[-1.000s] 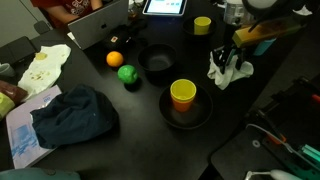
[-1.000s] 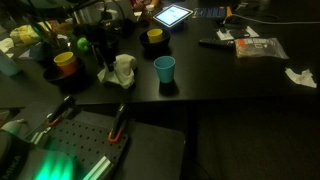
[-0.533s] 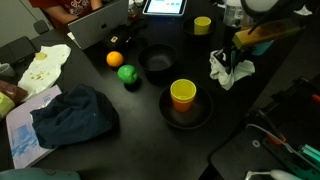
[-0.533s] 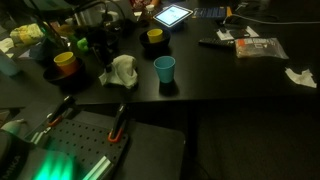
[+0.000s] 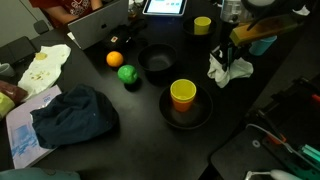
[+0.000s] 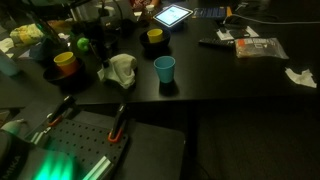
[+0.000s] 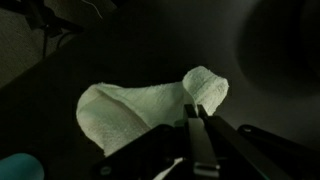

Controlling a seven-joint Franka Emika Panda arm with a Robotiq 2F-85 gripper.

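A crumpled white cloth (image 5: pixel 229 71) lies on the black table (image 5: pixel 120 140), at its right side in this exterior view. My gripper (image 5: pixel 228 56) comes down onto it from above and is shut on a raised fold of the cloth. In the wrist view the two fingers (image 7: pixel 203 142) are pressed together, pinching the cloth's (image 7: pixel 128 112) upper lobe at the gripper's tip (image 7: pixel 194 108). In an exterior view the cloth (image 6: pixel 123 69) sits bunched under the arm, left of a blue cup (image 6: pixel 164 69).
A yellow cup (image 5: pixel 182 94) stands in a black bowl (image 5: pixel 187 117) near the cloth. Another black bowl (image 5: pixel 157 63), an orange (image 5: pixel 114 59), a green apple (image 5: pixel 127 74) and a dark blue cloth (image 5: pixel 72 115) lie further left. Another yellow cup (image 5: pixel 202 25) and a tablet (image 5: pixel 165 7) sit behind.
The jaws have shut on the white cloth's fold. The cloth has bunched up under the gripper.
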